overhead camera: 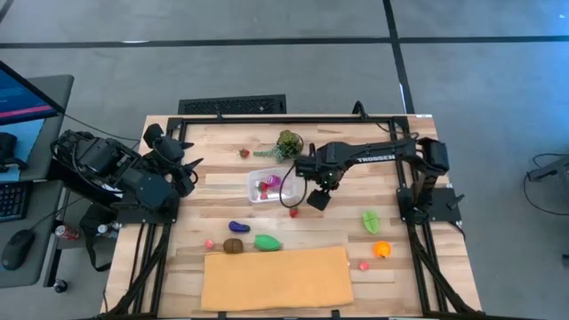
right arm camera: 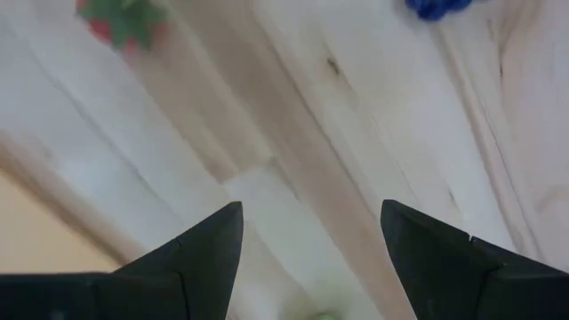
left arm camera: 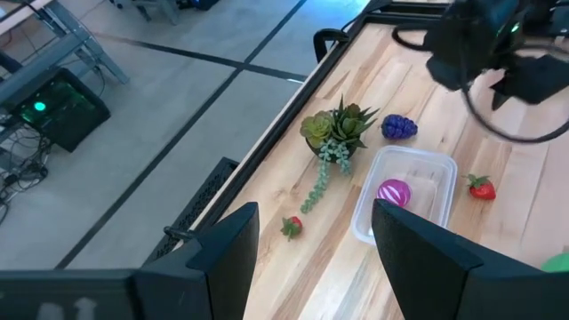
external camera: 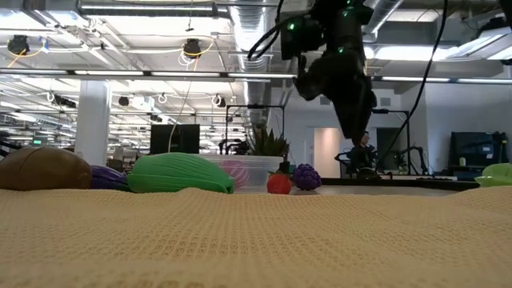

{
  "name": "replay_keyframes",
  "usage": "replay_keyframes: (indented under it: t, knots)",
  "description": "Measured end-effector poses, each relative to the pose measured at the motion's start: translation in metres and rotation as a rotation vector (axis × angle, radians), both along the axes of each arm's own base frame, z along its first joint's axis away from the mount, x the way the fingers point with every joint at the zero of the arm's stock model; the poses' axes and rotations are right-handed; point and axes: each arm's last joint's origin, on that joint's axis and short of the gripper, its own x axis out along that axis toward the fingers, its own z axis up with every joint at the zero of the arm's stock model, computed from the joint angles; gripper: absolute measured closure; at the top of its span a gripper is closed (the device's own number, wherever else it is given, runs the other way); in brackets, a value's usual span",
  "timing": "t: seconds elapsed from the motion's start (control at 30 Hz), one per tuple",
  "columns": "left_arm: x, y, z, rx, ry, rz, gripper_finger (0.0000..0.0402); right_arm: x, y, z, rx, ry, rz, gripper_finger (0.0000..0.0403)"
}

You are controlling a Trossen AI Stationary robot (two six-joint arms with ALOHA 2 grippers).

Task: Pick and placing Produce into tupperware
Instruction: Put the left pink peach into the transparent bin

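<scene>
While the high view lays out the whole surface (overhead camera: 222,182), I see my right gripper (overhead camera: 307,188) hovering just beside the tupperware (overhead camera: 267,186) — its wrist view shows the fingers (right arm camera: 200,253) spread with only bare wood between them, nothing grasped. My left gripper (left arm camera: 311,258) waits at the left edge, fingers apart and empty. The left wrist view shows clearly a pink piece (left arm camera: 393,192) inside the tub, with purple grapes (left arm camera: 399,127) and a strawberry (left arm camera: 481,188) outside near it. From the low view, a green piece (external camera: 180,174) and a brown one (external camera: 44,169) sit at the edge of the tan sheet (external camera: 256,240).
</scene>
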Motion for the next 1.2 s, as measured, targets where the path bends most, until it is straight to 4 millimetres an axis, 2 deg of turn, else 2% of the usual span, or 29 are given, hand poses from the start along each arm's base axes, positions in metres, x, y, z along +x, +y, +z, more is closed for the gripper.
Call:
replay_keyframes:
  t: [0.13,0.27,0.43,0.57,0.7,0.93,1.03,1.2]
  knots:
    - [0.000,0.000,0.000,-0.001,0.000,0.000,0.0190,-0.005,0.007,0.020,-0.038,-0.090,0.024,0.0143]
    - [0.000,0.000,0.000,-0.006,0.003,-0.003,0.0190,-0.018,0.015,0.052,-0.159,-0.208,0.055,0.0143]
    - [0.000,0.000,0.000,-0.021,0.004,-0.005,0.0190,-0.044,0.030,0.092,-0.325,-0.344,0.091,0.0143]
    - [0.000,-0.001,-0.001,-0.043,0.017,-0.017,0.0190,-0.071,0.043,0.113,-0.396,-0.436,0.081,0.0143]
    - [0.000,-0.002,-0.002,-0.079,0.029,-0.030,0.0190,-0.104,0.054,0.117,-0.383,-0.463,0.041,0.0143]
    - [0.001,-0.003,-0.003,-0.107,0.040,-0.040,0.0190,-0.149,0.075,0.106,-0.293,-0.501,-0.071,0.0143]
    - [0.002,-0.003,-0.003,-0.100,0.041,-0.036,0.0190,-0.161,0.085,0.097,-0.276,-0.536,-0.104,0.0143]
    - [0.002,-0.002,-0.002,-0.040,0.014,-0.008,0.0190,-0.168,0.107,0.083,-0.283,-0.640,-0.111,0.0143]
